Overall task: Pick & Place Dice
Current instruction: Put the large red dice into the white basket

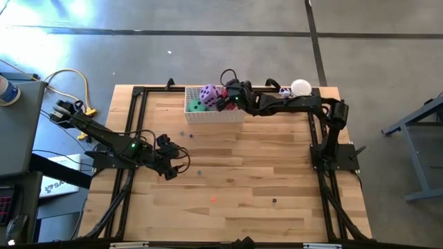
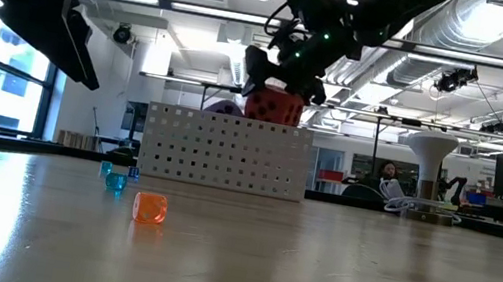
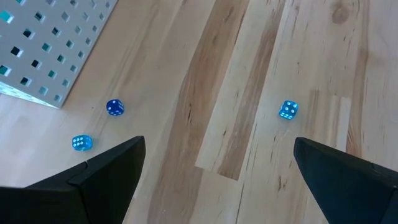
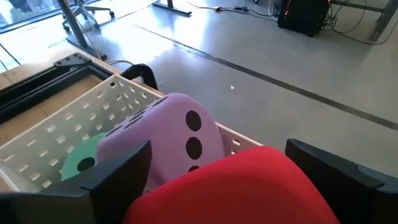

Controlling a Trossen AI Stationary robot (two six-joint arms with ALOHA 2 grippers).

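- Wooden table (image 1: 235, 187) under an open workshop ceiling; my white perforated basket (image 1: 214, 111) sits at 12 o'clock.
- Right gripper (image 1: 228, 97) above the basket, jaws pinching the red die (image 2: 274, 106).
- Purple die (image 4: 168, 130) and green die (image 4: 84, 158) lie inside; pink die hidden.
- Left gripper (image 1: 172, 162) at 9 o'clock, jaws spread, near small blue dice (image 3: 114, 107).

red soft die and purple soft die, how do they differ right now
The red soft die sits between the right gripper's fingers above the white perforated basket; the purple soft die lies inside the basket, untouched. Red rides higher, purple lower beside the green soft die. Both are soft cubes; both show dark pips here.
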